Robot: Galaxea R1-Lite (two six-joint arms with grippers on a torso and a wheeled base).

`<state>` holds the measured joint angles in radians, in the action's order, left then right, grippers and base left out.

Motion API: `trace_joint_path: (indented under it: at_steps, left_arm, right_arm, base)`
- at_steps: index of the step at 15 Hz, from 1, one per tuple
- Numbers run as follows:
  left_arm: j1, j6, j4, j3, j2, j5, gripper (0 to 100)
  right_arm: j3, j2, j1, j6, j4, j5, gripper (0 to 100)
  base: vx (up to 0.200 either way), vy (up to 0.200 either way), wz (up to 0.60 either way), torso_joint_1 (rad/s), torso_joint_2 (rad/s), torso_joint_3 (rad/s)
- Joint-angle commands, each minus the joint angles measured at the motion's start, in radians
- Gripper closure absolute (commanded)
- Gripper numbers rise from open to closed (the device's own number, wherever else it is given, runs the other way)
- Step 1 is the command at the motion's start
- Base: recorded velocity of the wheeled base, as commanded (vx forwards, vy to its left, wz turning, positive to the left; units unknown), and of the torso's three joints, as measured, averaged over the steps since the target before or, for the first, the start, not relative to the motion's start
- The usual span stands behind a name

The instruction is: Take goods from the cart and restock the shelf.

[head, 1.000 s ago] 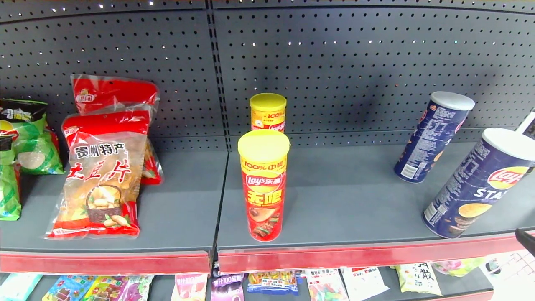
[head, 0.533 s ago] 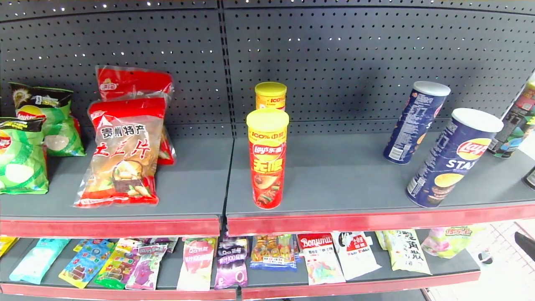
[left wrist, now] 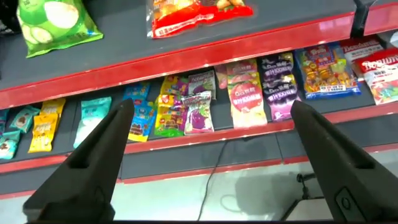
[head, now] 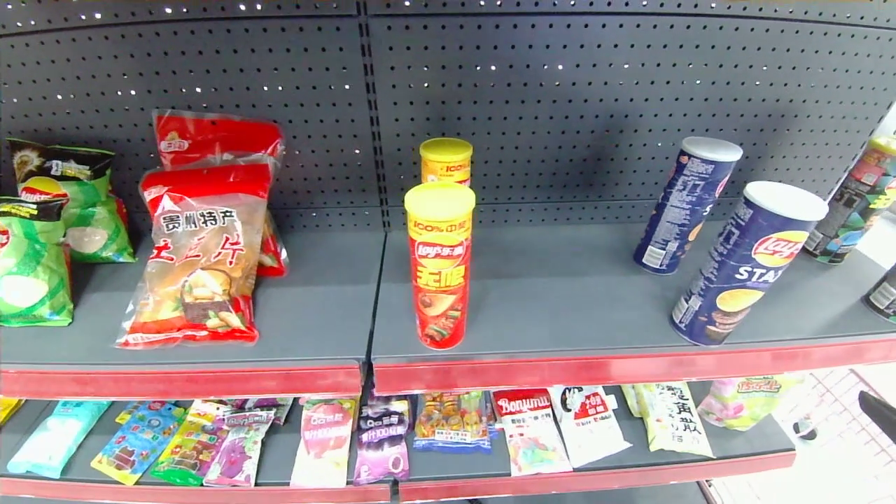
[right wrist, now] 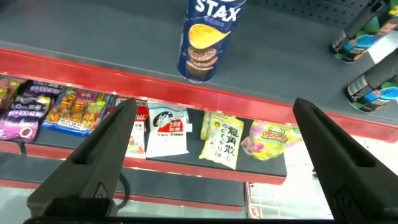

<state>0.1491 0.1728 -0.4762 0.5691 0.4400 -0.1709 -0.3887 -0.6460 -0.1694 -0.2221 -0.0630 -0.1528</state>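
Observation:
The upper shelf (head: 560,301) has a grey board and a red front strip. Two red chip cans with yellow lids stand one behind the other, the front can (head: 439,269) near the edge, the rear can (head: 446,161) by the back panel. To the right stand two dark blue cans, one at the front (head: 745,266) and one behind (head: 684,206). My left gripper (left wrist: 211,107) is open and holds nothing, out in front of the lower shelf. My right gripper (right wrist: 214,106) is open and holds nothing, below the front blue can (right wrist: 208,37).
Red snack bags (head: 199,259) and green chip bags (head: 35,259) stand at the left of the upper shelf. Dark cans (head: 850,210) sit at its far right. Several small sachets (head: 448,427) line the lower shelf. Free board lies between the red and blue cans.
The whole head view has widened and shifted, so the camera has drawn back from the shelf; the lower shelf now shows. The goods on the shelves have not moved.

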Motion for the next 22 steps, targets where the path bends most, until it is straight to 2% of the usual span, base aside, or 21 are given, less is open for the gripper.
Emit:
trace_joint_path:
  at_steps: [1, 22]
  left_arm:
    - [-0.002, 0.005, 0.001, -0.002, 0.005, 0.001, 0]
    - [-0.002, 0.008, -0.001, -0.015, -0.027, 0.001, 0]
  right_arm:
    - [0.005, -0.004, -0.001, 0.0, 0.0, -0.001, 0]
    - [0.024, 0.0, -0.001, 0.003, 0.0, 0.002, 0]
  base:
    - [0.0, -0.2, 0.0, 0.007, 0.0, 0.002]
    - [0.0, -0.2, 0.0, 0.003, 0.0, 0.002]
